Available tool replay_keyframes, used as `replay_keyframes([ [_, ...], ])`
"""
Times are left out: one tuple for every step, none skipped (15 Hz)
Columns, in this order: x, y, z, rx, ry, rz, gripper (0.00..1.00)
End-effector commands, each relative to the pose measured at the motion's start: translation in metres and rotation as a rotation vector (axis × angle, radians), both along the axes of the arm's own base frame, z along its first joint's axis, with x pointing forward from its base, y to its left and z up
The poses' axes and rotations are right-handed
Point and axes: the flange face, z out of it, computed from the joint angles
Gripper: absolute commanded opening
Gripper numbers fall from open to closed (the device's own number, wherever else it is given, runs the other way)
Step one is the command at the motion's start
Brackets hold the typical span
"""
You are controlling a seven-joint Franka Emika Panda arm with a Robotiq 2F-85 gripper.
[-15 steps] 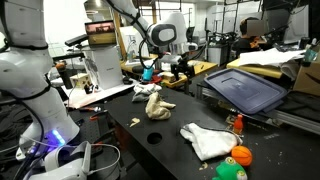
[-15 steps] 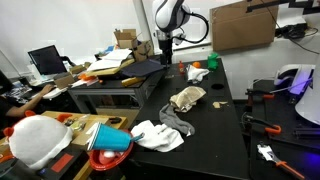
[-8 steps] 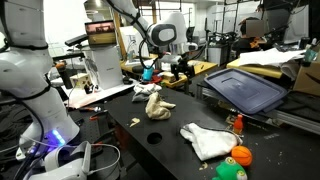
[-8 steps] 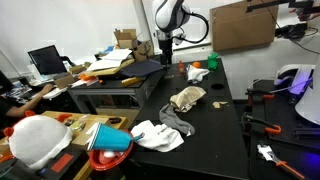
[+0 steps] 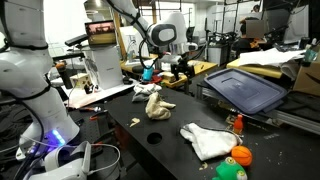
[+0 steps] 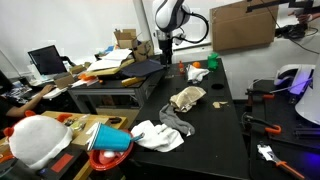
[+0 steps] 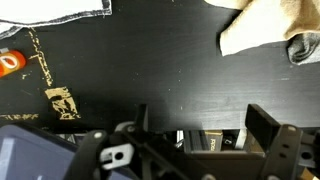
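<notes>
The black two-fingered gripper [image 6: 165, 50] was seen hanging over the far end of the black table [image 6: 222, 120], with its fingers [image 7: 268, 128] set wide apart and nothing caught between them. The table's edge, with things beyond it, was shown between them in the wrist view. The nearest thing was a crumpled beige cloth [image 6: 187, 98], which lay on the table well apart from the gripper, closer to the camera in both exterior views. In the wrist view only part of it was shown, at the upper right edge, touched by neither finger. A crumpled white cloth [image 6: 158, 134] was laid further along the table, near the beige one; whether the two touched could not be told. A dark flat tray [image 5: 245, 90] was set on a stand beside the table. In the wrist view an orange bottle [image 7: 8, 63] was cut off by the left edge, and a small yellowish mark [image 7: 62, 100] was noted on the table surface near it. The gripper was not touching the table.
</notes>
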Motion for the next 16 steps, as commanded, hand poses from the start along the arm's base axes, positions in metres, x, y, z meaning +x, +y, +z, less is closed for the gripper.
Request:
replay_keyframes([
  [0.000, 0.000, 0.001, 0.000, 0.001, 0.000, 1.00],
  [0.000, 0.000, 0.001, 0.000, 0.001, 0.000, 1.00],
  [0.000, 0.000, 0.001, 0.000, 0.001, 0.000, 1.00],
  [0.000, 0.000, 0.001, 0.000, 0.001, 0.000, 1.00],
  [0.000, 0.000, 0.001, 0.000, 0.001, 0.000, 1.00],
  [0.000, 0.000, 0.001, 0.000, 0.001, 0.000, 1.00],
  [0.000, 0.001, 0.000, -0.001, -0.001, 0.001, 1.00],
  [0.000, 0.001, 0.000, -0.002, 0.001, -0.001, 1.00],
  [-0.001, 0.002, -0.001, -0.003, 0.005, -0.005, 1.00],
  [-0.002, 0.002, -0.001, -0.002, 0.005, -0.006, 1.00],
  [-0.003, 0.003, 0.000, 0.000, 0.007, -0.009, 1.00],
  [-0.005, 0.004, 0.001, 0.005, 0.006, -0.009, 1.00],
  [-0.006, 0.005, 0.002, 0.008, 0.004, -0.011, 1.00],
  [-0.007, 0.007, 0.003, 0.019, 0.008, -0.016, 1.00],
  [-0.009, 0.008, 0.003, 0.024, 0.010, -0.021, 1.00],
  [-0.011, 0.010, 0.003, 0.039, 0.012, -0.023, 1.00],
])
